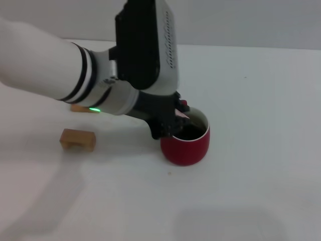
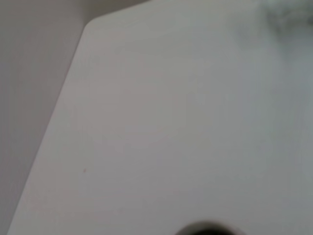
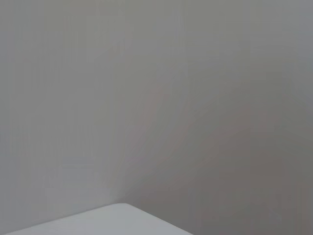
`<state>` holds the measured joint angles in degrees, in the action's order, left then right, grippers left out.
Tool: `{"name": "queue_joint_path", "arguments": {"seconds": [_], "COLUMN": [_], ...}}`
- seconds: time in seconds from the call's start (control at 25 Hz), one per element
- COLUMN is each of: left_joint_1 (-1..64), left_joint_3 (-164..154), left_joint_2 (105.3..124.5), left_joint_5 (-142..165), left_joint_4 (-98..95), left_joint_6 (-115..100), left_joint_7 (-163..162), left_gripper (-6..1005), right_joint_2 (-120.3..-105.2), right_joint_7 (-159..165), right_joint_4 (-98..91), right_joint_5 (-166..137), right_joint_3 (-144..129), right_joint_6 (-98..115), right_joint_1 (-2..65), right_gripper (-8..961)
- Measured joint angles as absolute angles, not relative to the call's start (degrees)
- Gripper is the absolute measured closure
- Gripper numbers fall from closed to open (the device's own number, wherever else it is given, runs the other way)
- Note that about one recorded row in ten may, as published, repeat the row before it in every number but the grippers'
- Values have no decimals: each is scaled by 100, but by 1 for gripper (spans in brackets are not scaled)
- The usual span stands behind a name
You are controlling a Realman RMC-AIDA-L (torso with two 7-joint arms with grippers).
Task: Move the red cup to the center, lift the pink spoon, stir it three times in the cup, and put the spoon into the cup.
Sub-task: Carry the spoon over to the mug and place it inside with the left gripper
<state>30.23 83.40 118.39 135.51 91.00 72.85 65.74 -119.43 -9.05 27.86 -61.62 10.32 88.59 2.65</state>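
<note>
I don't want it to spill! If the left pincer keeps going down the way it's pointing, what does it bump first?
Probably the dark liquid inside the red cup: the left pincer hangs at the cup's near-left rim, pointing down into it. Depth is unclear, so the rim may come first.

The left end effector (image 1: 176, 122) covers the near-left rim of the red cup (image 1: 186, 148), so its fingers' spread cannot be told; of the pink spoon (image 1: 184, 116) only a pale sliver shows at the rim, its bowl hidden; the farther tan block (image 1: 84, 108) is mostly hidden under the left arm; a dark curved shape (image 2: 208, 229) is cut off by the left wrist view's edge and cannot be identified; the right wrist view catches only a cut-off corner of the desk (image 3: 112, 221).
</note>
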Motion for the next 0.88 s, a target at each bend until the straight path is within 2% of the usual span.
{"name": "queue_joint_path", "arguments": {"seconds": [0.48,0.88], "left_joint_1": [2428,2489], "left_joint_3": [8182,8345], "left_joint_2": [11813,11828], "left_joint_5": [13697,14114], "left_joint_4": [9762,9550], "left_joint_6": [7540,7380], "left_joint_7": [6424,6266], "left_gripper": [829,829], "right_joint_2": [-11940,-11930], "right_joint_7": [-905,-905], "right_joint_4": [2786,2786], "right_joint_5": [-6161,-6161], "right_joint_3": [973,914], "right_joint_6": [8877,8896], "right_joint_1": [269,294], "right_gripper": [953,953]}}
